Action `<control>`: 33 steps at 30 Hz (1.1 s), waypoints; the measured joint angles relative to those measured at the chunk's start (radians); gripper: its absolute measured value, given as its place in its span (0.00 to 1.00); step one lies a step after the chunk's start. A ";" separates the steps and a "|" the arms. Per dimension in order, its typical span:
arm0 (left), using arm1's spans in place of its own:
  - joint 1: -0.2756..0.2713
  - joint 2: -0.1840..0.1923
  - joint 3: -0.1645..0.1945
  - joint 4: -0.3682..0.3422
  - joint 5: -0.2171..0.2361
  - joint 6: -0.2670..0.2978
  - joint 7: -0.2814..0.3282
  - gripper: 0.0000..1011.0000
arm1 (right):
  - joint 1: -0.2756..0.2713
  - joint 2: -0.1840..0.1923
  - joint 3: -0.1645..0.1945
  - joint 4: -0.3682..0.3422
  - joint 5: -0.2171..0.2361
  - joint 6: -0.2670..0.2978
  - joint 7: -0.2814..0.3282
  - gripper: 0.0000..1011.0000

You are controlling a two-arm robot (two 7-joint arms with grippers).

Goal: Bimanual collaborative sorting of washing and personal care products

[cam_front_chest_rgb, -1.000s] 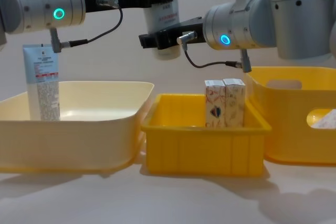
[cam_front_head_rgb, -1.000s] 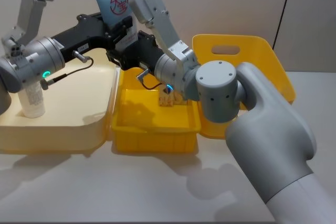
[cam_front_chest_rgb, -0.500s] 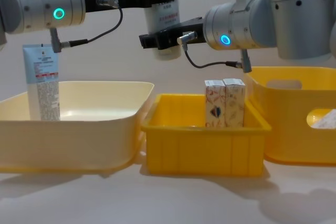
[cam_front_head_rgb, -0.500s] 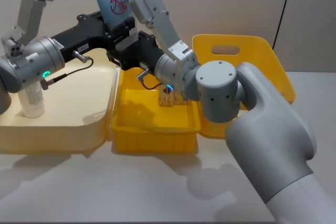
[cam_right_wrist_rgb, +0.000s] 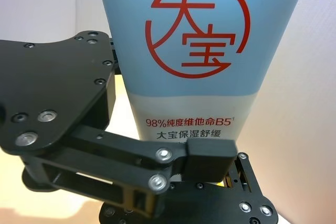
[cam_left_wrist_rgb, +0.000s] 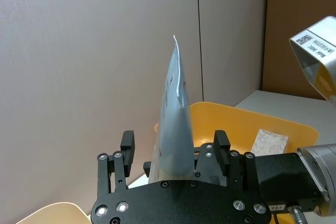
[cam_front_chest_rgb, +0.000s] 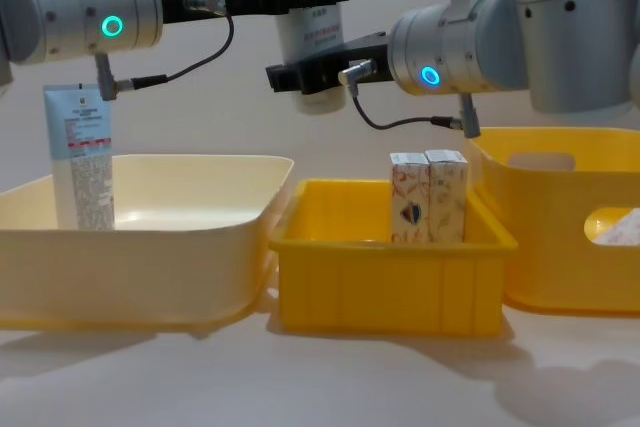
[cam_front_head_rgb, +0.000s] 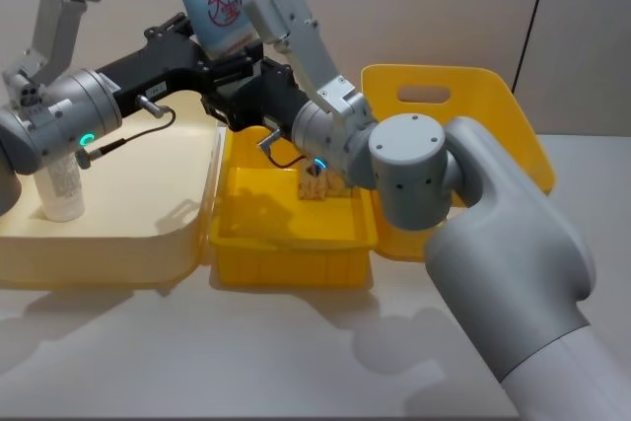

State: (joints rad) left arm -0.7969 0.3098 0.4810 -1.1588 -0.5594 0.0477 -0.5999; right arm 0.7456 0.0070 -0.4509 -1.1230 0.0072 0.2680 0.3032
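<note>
Freed on both sides now, pale-blue tube [cam_front_chest_rgb: 305,17]: spread wider than a moment before, left gripper [cam_left_wrist_rgb: 174,141], no longer pressing.

Standing upright in the air, cap end down, long axis vertical, about over where cream bin [cam_front_chest_rgb: 200,237] meets small yellow bin [cam_front_chest_rgb: 390,292]. Clamped low near the cap by right gripper [cam_front_chest_rgb: 305,75]; straddled higher up by the released left one. Probably mid hand-over.

- Your chest view cuts the raised tube [cam_front_chest_rgb: 306,22] off at the top edge, so its crimped end is lost there.
- The second tube [cam_front_head_rgb: 61,182] in the cream bin [cam_front_head_rgb: 148,234] is mostly hidden behind the left arm in the head view.
- The cartons [cam_front_head_rgb: 320,187] are largely covered by the right arm.
- The second tube's small print is too fine to read.
</note>
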 joint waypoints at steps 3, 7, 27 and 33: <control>0.000 0.000 0.000 0.000 0.000 0.000 0.000 0.96 | 0.002 0.005 0.002 0.000 -0.005 -0.005 -0.002 0.65; 0.000 0.000 0.000 0.000 0.000 0.000 0.000 0.99 | 0.004 0.021 0.011 -0.009 -0.014 -0.008 -0.006 0.65; 0.000 0.000 0.000 0.000 0.000 0.000 0.000 0.99 | -0.035 0.133 0.114 -0.102 -0.038 0.036 -0.055 0.65; 0.000 0.000 0.000 0.000 0.000 0.000 0.000 0.99 | -0.028 0.150 0.136 -0.099 -0.057 0.062 -0.088 0.65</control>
State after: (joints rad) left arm -0.7970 0.3098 0.4811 -1.1588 -0.5594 0.0477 -0.5995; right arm 0.7176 0.1566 -0.3153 -1.2220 -0.0503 0.3301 0.2156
